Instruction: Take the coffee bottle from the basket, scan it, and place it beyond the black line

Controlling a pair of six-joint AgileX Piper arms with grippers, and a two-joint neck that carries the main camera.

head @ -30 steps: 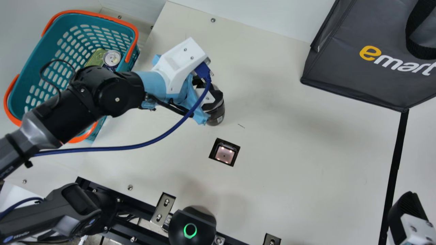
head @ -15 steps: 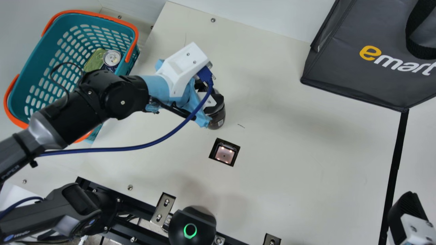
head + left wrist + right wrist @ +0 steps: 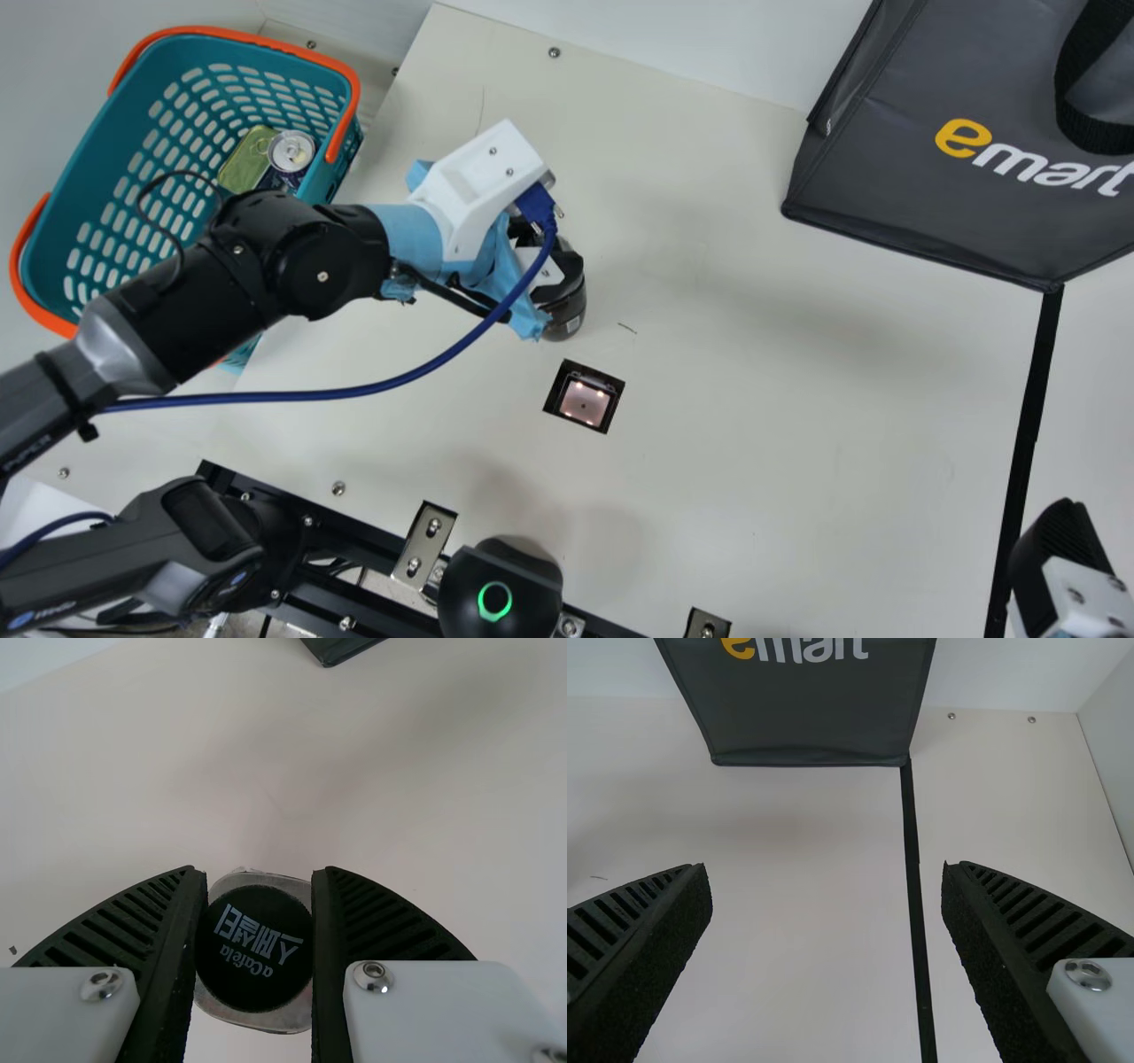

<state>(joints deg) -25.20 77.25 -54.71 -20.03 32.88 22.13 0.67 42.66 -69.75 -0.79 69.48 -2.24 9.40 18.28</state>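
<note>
Right now, we've got the left gripper (image 3: 547, 273) out over the cream table (image 3: 762, 425), and it's holding the coffee bottle (image 3: 563, 315)! Look at our left wrist view: 2 ribbed fingers (image 3: 184, 921) squeeze in from both sides, with the dark round cap (image 3: 255, 948) facing us between them. From the neck camera, we see the bottle near the lit scanner window (image 3: 584, 401), but apart from it, and well apart from the black line (image 3: 1032, 399), on the basket's side of it. Whether its base touches the table, we can't tell.

Over to our right gripper (image 3: 1063, 554), at the main view's lower right corner. Its 2 fingers stand wide apart with bare table between them, and in the right wrist view we see the black line running through that gap.

Back at the left, we have 1 silver-topped can (image 3: 291, 152) beside 1 green package (image 3: 248, 159) in the teal basket (image 3: 97, 186) with its orange handles. Across the table stands the dark shopping bag (image 3: 886, 186), its lower corner at the line's far end. And down at our near edge, 1 round black device (image 3: 500, 594) glows with a green ring!
</note>
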